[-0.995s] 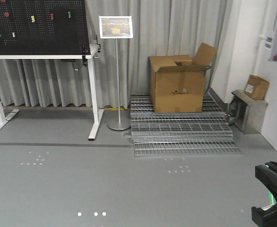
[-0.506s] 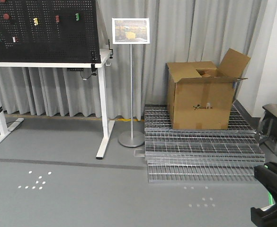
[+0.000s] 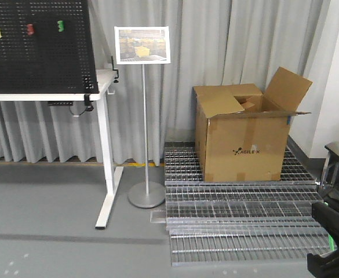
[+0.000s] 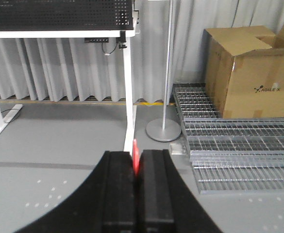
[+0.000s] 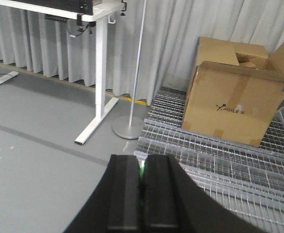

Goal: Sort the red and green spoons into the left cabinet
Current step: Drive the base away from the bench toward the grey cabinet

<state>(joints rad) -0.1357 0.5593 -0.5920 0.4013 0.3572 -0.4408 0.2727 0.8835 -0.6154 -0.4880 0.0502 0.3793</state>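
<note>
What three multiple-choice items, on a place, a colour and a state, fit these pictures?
1. The box stands on: A the grating; B a chair; C a shelf.
2. The left gripper holds a spoon coloured: A green; B red; C blue.
3. The right gripper is: A wide open; B shut on the green spoon; C out of view.
Answers: 1 A, grating bars lie under it. 2 B, the red spoon shows between shut jaws. 3 B, its jaws pinch a green sliver.
</note>
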